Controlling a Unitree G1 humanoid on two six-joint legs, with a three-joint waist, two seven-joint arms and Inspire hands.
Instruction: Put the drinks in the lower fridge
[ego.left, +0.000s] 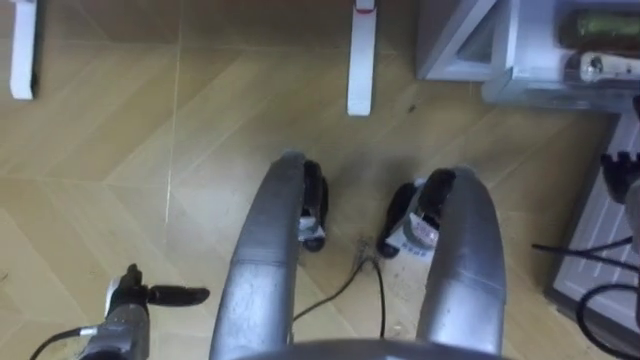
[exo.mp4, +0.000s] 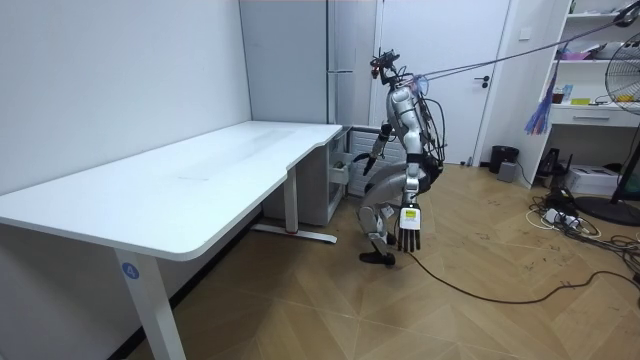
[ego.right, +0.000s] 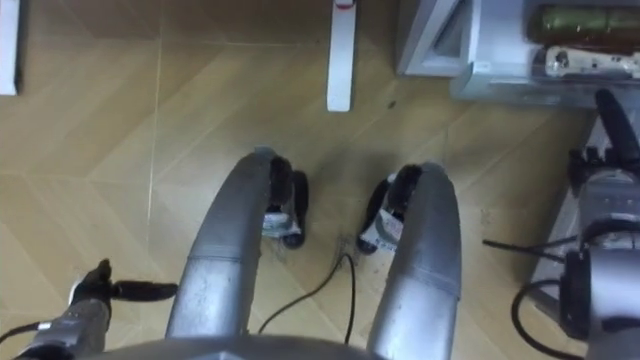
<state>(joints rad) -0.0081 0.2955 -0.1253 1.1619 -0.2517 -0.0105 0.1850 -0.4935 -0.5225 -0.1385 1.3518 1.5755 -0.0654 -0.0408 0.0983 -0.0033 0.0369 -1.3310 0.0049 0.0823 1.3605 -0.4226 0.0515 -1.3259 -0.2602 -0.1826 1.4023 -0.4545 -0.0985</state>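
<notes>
Hanging low over the wooden herringbone floor (ego.left: 90, 160), the left hand (ego.left: 135, 297) is open, fingers straight, holding nothing. The right hand (ego.right: 603, 140) reaches beside the open grey lower fridge compartment (ego.right: 470, 50); its grip is open. A green drink bottle (ego.right: 585, 20) lies inside that compartment.

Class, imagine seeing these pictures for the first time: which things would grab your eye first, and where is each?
The robot crouching low on the wood floor beside the white table and the grey fridge stands out first. Its left robot hand hangs open beside its leg, while its right robot hand reaches toward the open fridge compartment, where bottles lie.
</notes>
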